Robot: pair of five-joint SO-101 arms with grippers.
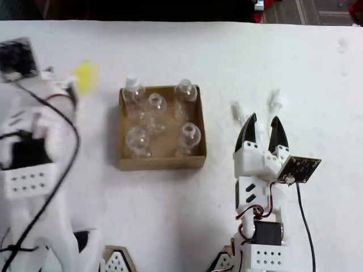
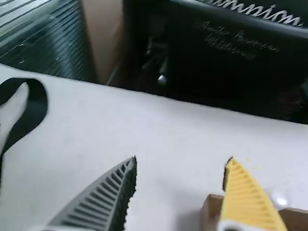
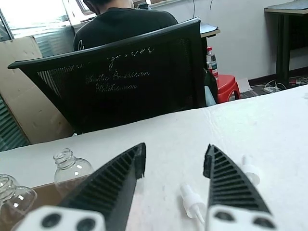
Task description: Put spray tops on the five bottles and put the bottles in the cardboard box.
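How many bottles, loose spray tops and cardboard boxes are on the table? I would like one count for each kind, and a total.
Bottles: 5, all in the box
Loose spray tops: 4
Cardboard box: 1
Total: 10
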